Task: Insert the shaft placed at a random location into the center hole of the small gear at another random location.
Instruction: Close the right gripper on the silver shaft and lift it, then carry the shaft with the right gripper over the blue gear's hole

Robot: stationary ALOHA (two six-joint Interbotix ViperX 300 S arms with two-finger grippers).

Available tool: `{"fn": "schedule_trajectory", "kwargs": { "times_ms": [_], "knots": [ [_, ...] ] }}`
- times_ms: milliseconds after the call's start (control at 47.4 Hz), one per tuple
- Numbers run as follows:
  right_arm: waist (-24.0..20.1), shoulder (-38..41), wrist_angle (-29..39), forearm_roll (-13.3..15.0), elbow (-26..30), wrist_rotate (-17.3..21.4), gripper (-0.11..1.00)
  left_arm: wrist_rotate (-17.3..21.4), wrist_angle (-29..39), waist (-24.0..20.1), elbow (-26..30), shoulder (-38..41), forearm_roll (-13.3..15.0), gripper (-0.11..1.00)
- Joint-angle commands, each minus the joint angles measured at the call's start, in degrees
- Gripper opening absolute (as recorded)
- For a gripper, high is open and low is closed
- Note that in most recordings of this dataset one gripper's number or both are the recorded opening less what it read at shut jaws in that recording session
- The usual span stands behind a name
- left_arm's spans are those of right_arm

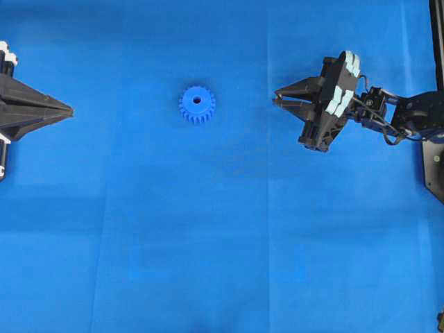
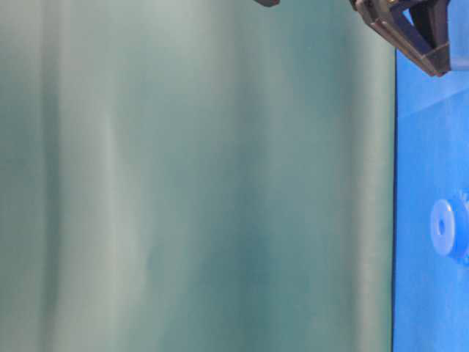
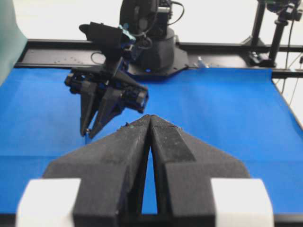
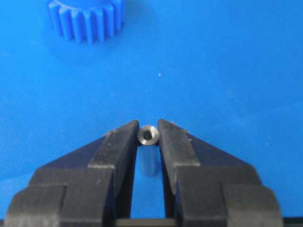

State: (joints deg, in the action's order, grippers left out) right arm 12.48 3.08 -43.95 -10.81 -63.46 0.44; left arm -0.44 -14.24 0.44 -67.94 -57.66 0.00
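- I see a creased blue cloth (image 1: 229, 229) covering the whole table, with a green curtain (image 2: 190, 176) hanging along one side.
- My right gripper (image 4: 148, 137) is clamped on the tiny silvery metal shaft (image 4: 148, 136), pinched upright between its black fingers, low over the cloth.
- The bright blue toothed plastic gear (image 1: 197, 104) lies flat near the middle, well apart from both grippers, its dark center hole (image 1: 197, 100) facing up.
- My left gripper (image 3: 150, 119) sits at the left edge, fingers together, holding nothing.
- Bare cloth surrounds the gear on every side.
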Motion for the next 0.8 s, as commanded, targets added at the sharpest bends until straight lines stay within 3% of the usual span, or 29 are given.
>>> {"fn": "schedule_trajectory", "kwargs": {
  "times_ms": [0, 359, 781],
  "knots": [
    [-0.1, -4.5, 2.5, 0.1, 0.6, 0.0, 0.04, -0.1, -0.3, 0.1, 0.5, 0.2, 0.0, 0.00],
    [-0.2, -18.5, 15.2, 0.2, 1.5, -2.2, 0.04, -0.1, -0.3, 0.0, 0.5, 0.0, 0.1, 0.00],
    [-0.4, -17.2, 15.4, 0.1, 2.8, -2.2, 0.04, -0.1, -0.3, 0.1, 0.5, 0.0, 0.0, 0.00]
  ]
}}
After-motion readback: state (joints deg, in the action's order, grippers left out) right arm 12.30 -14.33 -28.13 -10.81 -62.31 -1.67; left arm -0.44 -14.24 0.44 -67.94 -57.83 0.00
